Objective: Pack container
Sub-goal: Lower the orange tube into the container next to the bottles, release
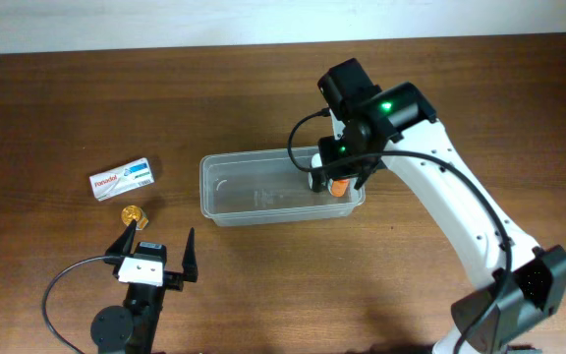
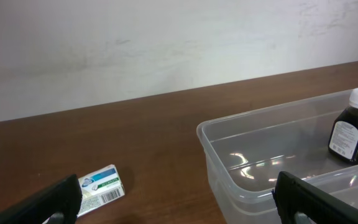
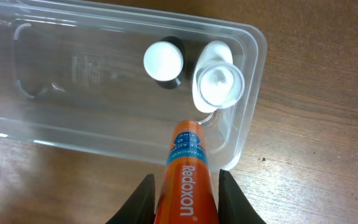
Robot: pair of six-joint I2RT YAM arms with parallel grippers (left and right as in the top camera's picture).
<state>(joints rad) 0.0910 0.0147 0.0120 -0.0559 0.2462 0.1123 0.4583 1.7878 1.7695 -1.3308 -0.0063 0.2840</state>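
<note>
Right jaws are pinching an orange tube point(image 3: 188, 167) by its sides, holding it lengthwise between them with its far end pointing into the container point(image 1: 263, 218). Left jaws are spread wide and hold nothing; they hover near the table's point(image 1: 440, 69) front-left corner, close to a small gold round thing point(image 1: 132, 211) and a white box point(image 1: 122, 178) that lie outside the container.

That clear tub sits about mid-table, its long side running left to right. At its right end stand two bottles just beside each other: a dark bottle with a white cap point(image 3: 163, 60) and a white bottle point(image 3: 218, 84). From the wrist camera the tube crosses the tub's near wall right at that end, its tip close to the white bottle. I cannot tell whether the tip touches the floor of the tub.

The step in hand looks like setting the tube inside. To do it well, I would carry the whole tube past the near rim before lowering, so that it does not catch on the wall. Steer it slightly left of the bottles, where the floor is bare, to avoid knocking them over. Let go only once the tube rests on the floor.
</note>
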